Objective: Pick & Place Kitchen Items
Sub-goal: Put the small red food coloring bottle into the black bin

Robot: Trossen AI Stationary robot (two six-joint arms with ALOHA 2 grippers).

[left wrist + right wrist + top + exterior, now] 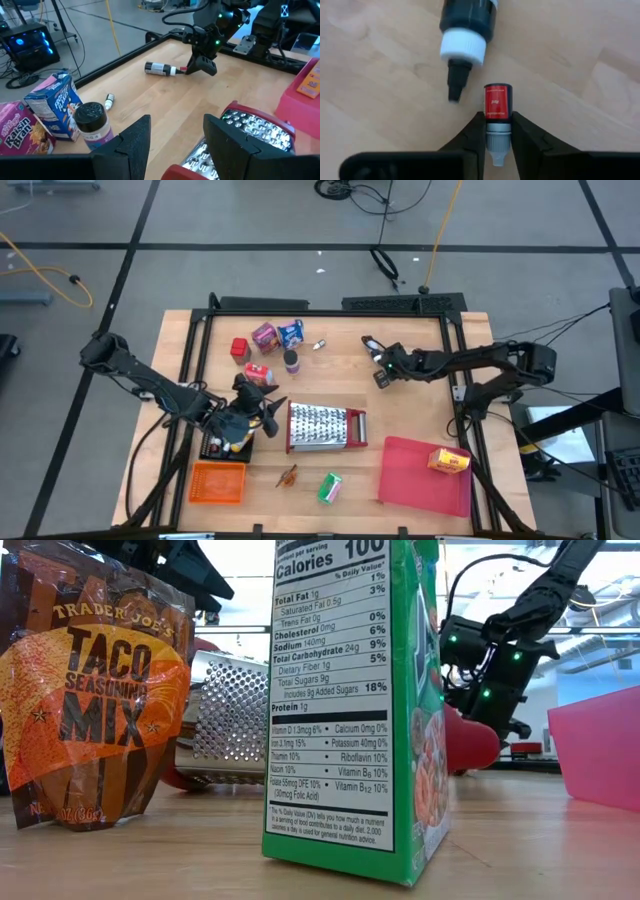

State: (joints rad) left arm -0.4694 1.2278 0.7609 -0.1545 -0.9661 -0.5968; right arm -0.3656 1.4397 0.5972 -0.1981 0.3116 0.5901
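- My right end effector [497,131] is gripping a small red-labelled bottle [497,112] near the bench's far right.
- My left end effector [176,142] is waiting open by the grater [326,427].
- One yellow box [449,461] is sitting on the red tray [410,480]; most groceries are waiting, scattered.

Even, soft overhead light fills the high view, and the table [420,410] shows only faint shadows under the arms. In the low view the bright windows behind blow out to white glare, leaving the right arm [520,620] a near silhouette, while the green box [350,700] close to the lens stands sharp and the grater [225,720] behind it goes soft. The right wrist view shows the small red-labelled bottle [497,107] crisply, with a short soft shadow beside the dark bottle [467,25].
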